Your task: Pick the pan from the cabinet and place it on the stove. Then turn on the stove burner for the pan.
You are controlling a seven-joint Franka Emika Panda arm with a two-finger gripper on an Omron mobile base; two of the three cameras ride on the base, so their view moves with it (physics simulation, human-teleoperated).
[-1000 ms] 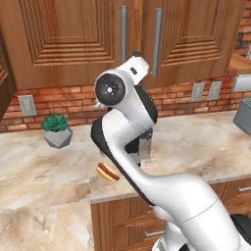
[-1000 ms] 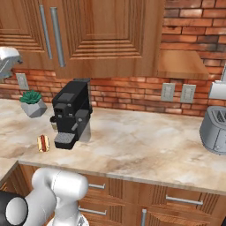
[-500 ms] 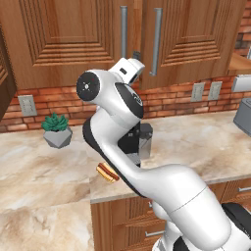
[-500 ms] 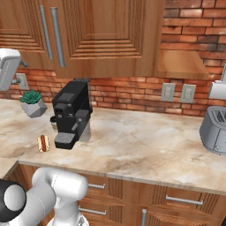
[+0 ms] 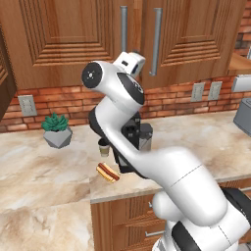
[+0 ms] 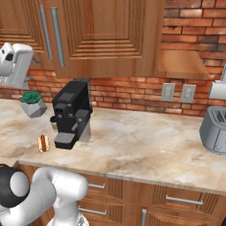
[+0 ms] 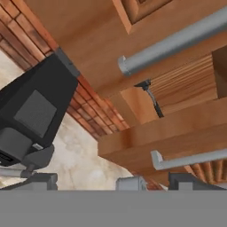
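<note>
**Left base view:** Reaches up with the gripper (image 5: 132,62) to the cabinet (image 5: 63,44), close in front of its open doors, by the lower ends of the two bar handles (image 5: 156,39). Hides most of the coffee machine (image 5: 142,137) behind the arm. Spread along the counter (image 5: 49,171): plant (image 5: 56,131) by the brick wall, cup (image 5: 104,147) just beside the machine, hot dog (image 5: 108,171) near the front edge, toaster (image 5: 243,115) at far right. Cannot tell the finger spread from this side.

**Right base view:** Puts the gripper (image 6: 20,64) at the left edge, level with the bottom of the cabinet (image 6: 110,35) and left of its handles (image 6: 57,35). Doors open here too. Below, coffee machine (image 6: 73,112) upright on the counter (image 6: 141,145), plant (image 6: 33,102) to its left by the wall, hot dog (image 6: 43,142) in front and to the left, toaster (image 6: 215,128) well apart at right. Two outlets (image 6: 167,92) on the brick in between.

**Hand view:** Looks across the open cabinet doors and down to the counter, past both handles (image 7: 177,42), with the coffee machine (image 7: 35,111) at left. Fingers (image 7: 42,181) spread wide at the bottom edge, gripper (image 7: 116,184) open with nothing between, apart from both handles. In the gap between the doors, a thin dark piece, too small to name.
</note>
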